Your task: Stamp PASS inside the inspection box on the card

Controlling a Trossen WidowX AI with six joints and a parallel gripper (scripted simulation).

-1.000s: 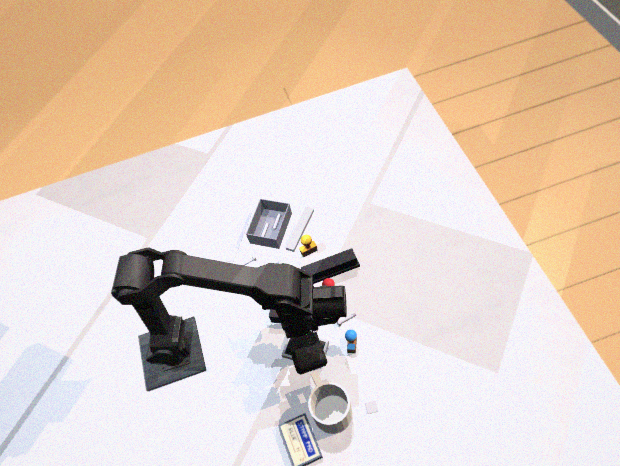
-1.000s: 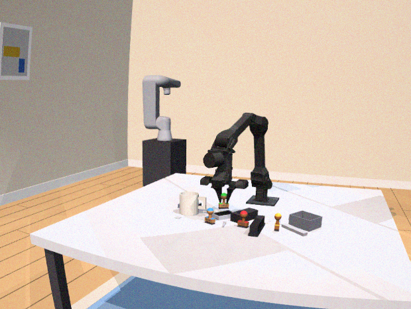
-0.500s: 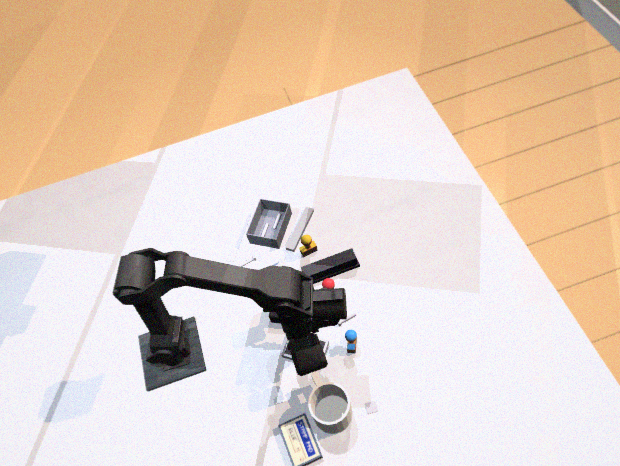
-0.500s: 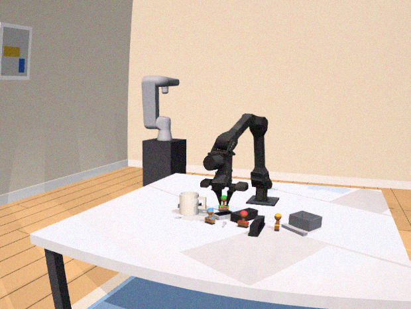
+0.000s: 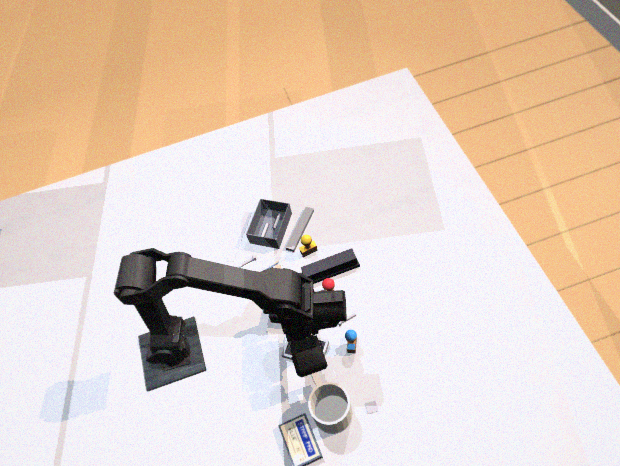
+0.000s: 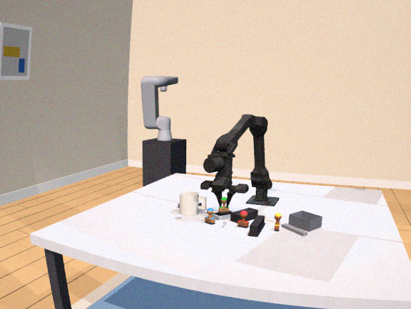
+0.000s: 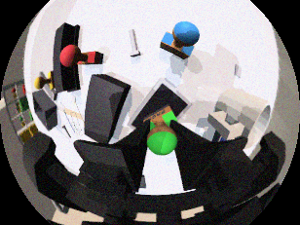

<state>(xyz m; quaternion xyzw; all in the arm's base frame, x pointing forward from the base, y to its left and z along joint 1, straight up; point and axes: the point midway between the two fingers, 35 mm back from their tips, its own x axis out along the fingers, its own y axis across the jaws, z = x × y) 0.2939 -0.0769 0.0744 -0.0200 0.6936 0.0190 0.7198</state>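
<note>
My gripper (image 6: 223,198) (image 7: 159,123) is shut on the green-knobbed stamp (image 6: 223,200) (image 7: 161,139) and holds it upright, base down. The base is at or just above the black ink pad (image 6: 251,210) (image 7: 105,108) in its open light-grey case; I cannot tell whether it touches. In the top view the arm hides the stamp and most of the ink pad. A red-knobbed stamp (image 5: 328,284) (image 6: 243,213) (image 7: 69,56), a blue-knobbed stamp (image 5: 350,335) (image 6: 209,210) (image 7: 185,32) and a yellow-knobbed stamp (image 5: 306,240) (image 6: 278,216) stand on the bench nearby.
A white mug (image 5: 329,403) (image 6: 188,203) stands close to the gripper. A black bar (image 5: 330,264) (image 6: 256,226), a grey open bin (image 5: 269,222) (image 6: 305,220) and a grey strip (image 5: 299,227) lie beyond the stamps. A blue-labelled card (image 5: 299,440) lies by the mug. A white robot (image 6: 155,109) stands behind the table.
</note>
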